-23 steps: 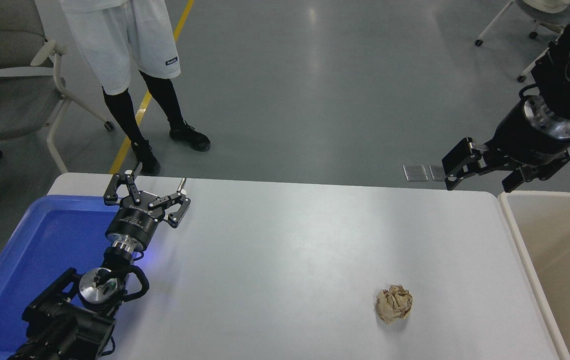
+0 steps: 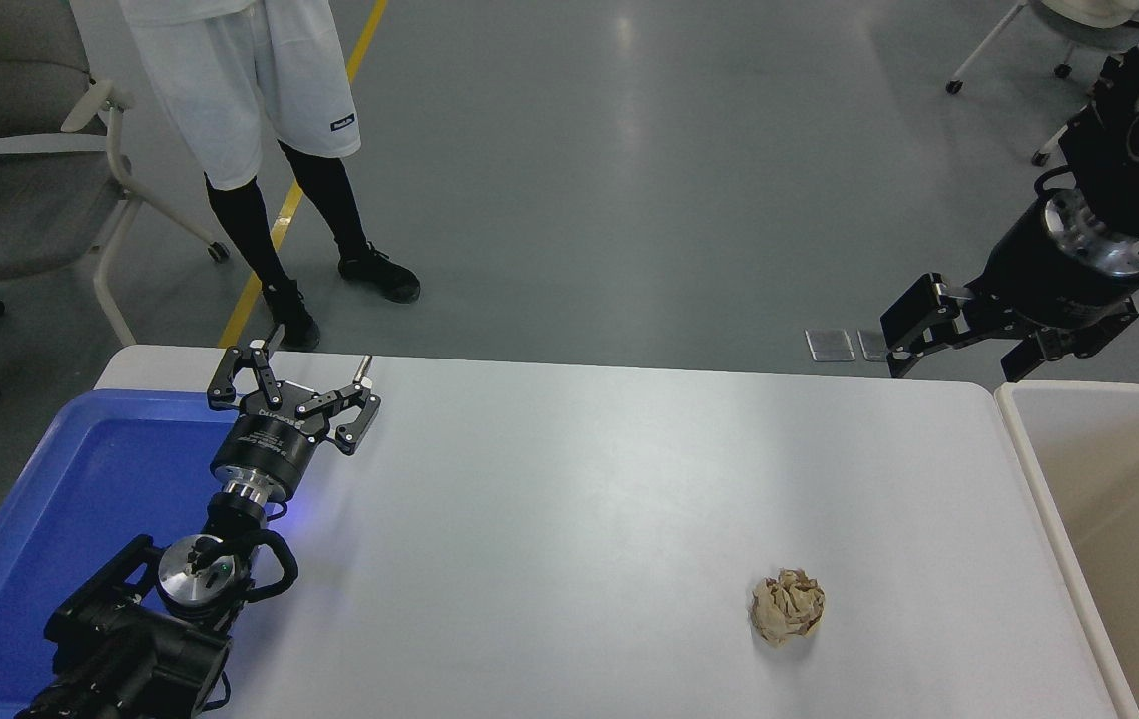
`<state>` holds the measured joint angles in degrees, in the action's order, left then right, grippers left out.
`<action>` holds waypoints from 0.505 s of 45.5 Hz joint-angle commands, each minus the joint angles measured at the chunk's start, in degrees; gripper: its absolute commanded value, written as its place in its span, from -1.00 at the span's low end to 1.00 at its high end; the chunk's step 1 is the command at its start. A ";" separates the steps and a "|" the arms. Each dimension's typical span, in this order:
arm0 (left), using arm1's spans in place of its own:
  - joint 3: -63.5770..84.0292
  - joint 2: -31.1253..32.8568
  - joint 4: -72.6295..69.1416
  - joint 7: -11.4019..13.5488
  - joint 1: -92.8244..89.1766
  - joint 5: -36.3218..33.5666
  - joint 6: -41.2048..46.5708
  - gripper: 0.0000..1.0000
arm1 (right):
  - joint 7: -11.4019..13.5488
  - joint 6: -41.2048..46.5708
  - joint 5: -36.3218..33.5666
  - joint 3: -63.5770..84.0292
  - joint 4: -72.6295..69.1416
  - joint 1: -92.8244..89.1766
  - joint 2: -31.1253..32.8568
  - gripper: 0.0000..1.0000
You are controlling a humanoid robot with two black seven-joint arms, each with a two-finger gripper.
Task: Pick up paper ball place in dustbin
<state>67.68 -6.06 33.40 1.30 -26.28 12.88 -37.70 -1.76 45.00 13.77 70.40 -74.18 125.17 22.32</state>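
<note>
Our two black arms

Our left gripper has silver-tipped fingers; both wrists show polished silver rings, as on our right gripper.

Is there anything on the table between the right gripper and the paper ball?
No. In the head view, only bare white table lies between the open right gripper and the paper ball.

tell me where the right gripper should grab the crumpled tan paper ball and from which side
Come straight down from above and close across the middle of the crumpled tan paper ball. It is roughly round with no handle or edge, and it sits alone on the white table, so its sides are free all round. The open right gripper likely spans it.
</note>
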 commanded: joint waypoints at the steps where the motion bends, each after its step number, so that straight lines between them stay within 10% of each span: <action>1: 0.00 0.00 0.00 0.02 0.00 0.04 0.00 0.98 | 0.00 0.00 -0.41 -0.09 0.00 0.24 -0.53 1.00; 23: 0.00 0.00 0.00 0.02 0.00 -0.05 0.00 0.98 | 0.00 0.00 -0.41 -0.88 4.39 -2.39 -2.55 1.00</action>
<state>67.68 -6.06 33.40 1.30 -26.28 12.91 -37.70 -1.76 45.00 13.40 70.04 -72.74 124.35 20.66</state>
